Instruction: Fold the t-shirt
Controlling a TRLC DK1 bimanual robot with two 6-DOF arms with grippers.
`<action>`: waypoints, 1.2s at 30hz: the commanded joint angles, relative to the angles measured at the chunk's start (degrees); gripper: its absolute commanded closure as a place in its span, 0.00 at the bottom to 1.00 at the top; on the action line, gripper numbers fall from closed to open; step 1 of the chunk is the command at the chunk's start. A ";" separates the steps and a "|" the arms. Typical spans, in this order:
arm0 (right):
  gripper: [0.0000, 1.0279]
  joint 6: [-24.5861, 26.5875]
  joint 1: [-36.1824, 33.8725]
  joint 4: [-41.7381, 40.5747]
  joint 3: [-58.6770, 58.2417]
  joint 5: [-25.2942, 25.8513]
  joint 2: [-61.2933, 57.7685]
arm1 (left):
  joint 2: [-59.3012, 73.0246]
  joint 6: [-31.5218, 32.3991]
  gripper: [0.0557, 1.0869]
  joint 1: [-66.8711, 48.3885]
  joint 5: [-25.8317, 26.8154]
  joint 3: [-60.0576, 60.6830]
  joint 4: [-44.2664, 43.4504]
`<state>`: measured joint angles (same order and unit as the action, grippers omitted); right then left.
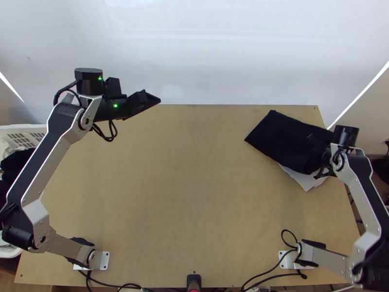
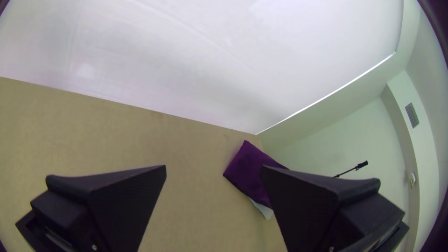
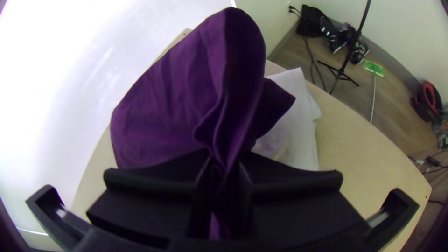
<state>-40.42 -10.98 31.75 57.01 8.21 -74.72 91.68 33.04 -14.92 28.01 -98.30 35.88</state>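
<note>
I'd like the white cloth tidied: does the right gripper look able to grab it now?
Probably not: the right gripper is shut on the dark shirt, which also covers part of the white cloth.

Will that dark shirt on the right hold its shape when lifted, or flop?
Probably floppy: the dark shirt gathers into soft creases where the right pincer pinches it. It might also drag the white cloth partly beneath it.

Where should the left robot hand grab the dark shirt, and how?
I'd pinch the shirt by its pointy corner nearest the table's middle, coming from that middle. That corner sticks out free on the open left gripper's side; the right gripper pinches a bunched part.
</note>
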 commanded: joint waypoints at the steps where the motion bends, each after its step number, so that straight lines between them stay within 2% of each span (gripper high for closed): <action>1: 0.97 0.52 -2.90 -0.37 -0.15 2.60 -8.34 | 0.43 0.01 0.05 0.50 0.29 -0.58 -0.37; 7: 0.97 3.95 -3.34 -5.29 -2.43 6.21 -10.27 | 0.52 -0.17 0.05 1.91 1.52 -1.01 -0.37; 8: 0.91 5.09 -3.52 -6.26 -2.70 7.17 -10.27 | 0.52 -0.17 0.05 2.00 1.61 -1.01 -0.37; 12: 0.56 7.64 -4.49 -6.52 -2.17 11.57 -9.74 | 0.69 -0.25 0.04 2.26 1.96 -1.10 -0.37; 15: 0.37 10.10 -4.93 -6.35 -2.08 19.04 -8.16 | 1.13 -0.25 0.05 2.35 2.14 -1.63 -0.46; 18: 0.11 14.32 -5.01 -4.33 -1.73 25.89 -6.58 | 1.49 -0.25 0.05 2.61 2.84 -1.98 -0.90; 19: 0.07 15.02 -5.10 -3.18 -1.38 27.74 -5.97 | 1.66 -0.25 0.05 2.61 2.84 -2.16 -0.90; 24: 0.04 15.11 -6.51 -2.66 -0.41 28.97 3.17 | 2.45 0.01 0.05 2.79 3.19 -2.68 -1.86; 26: 0.04 15.20 -6.60 -4.94 0.12 28.97 6.78 | 2.98 0.10 0.05 2.79 3.19 -3.21 -1.95; 29: 0.04 18.98 -5.54 -12.50 0.20 28.97 10.91 | 3.16 0.10 0.05 2.70 3.28 -3.30 -2.13; 32: 0.04 21.70 -4.22 -16.72 0.64 28.97 11.61 | 3.24 0.10 0.05 2.61 3.28 -3.21 -2.13; 36: 0.04 21.97 -3.08 -16.63 0.47 28.97 10.21 | 3.07 0.19 0.05 2.70 3.28 -3.21 -2.13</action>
<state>-20.86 -15.57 18.83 57.23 36.69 -66.28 94.61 33.04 -12.25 31.27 -101.32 33.91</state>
